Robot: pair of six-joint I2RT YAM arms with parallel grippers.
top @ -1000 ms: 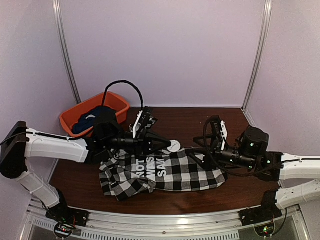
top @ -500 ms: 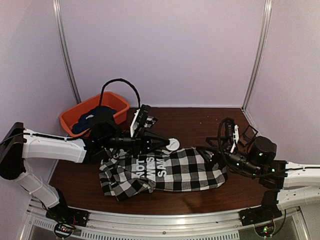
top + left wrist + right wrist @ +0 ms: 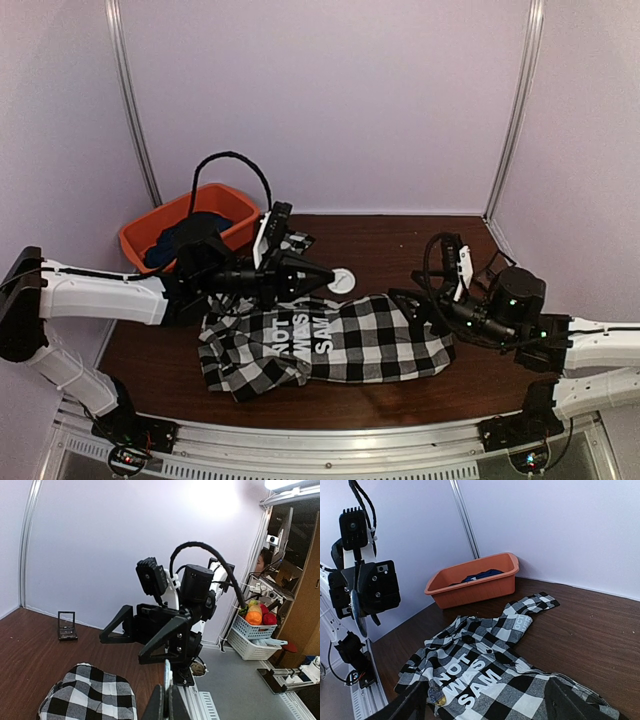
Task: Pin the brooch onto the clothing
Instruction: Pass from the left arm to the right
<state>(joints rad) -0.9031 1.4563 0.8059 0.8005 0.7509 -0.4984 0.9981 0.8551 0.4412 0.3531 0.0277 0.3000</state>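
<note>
Black-and-white checks first: found the shirt [image 3: 340, 345] lying flat on the table [image 3: 400, 245], close to the front edge, with the big white letters facing up. Saw no brooch on it yet. Found the brooch [image 3: 343, 282], a small white round thing, pinched tight in the left gripper [image 3: 328, 277], up in the air by the far edge of the shirt. Saw it edge-on from the right wrist, not touching the cloth. Found the right gripper [image 3: 418, 305] with its fingers wide apart and nothing between them, up in the air by the right end of the shirt. Saw that it did not touch the cloth. Saw the orange tub [image 3: 140, 238], with blue clothes [image 3: 190, 232] in it, in the far left corner of the table, well away.

Judged the step as carrying the brooch to the shirt, with the pinning not yet begun. Needed next to bring the brooch down onto a flat bit of cloth and push the pin in. Likely needed the right fingers to close on the cloth and hold it steady, so as not to let it slide or bunch up.
</note>
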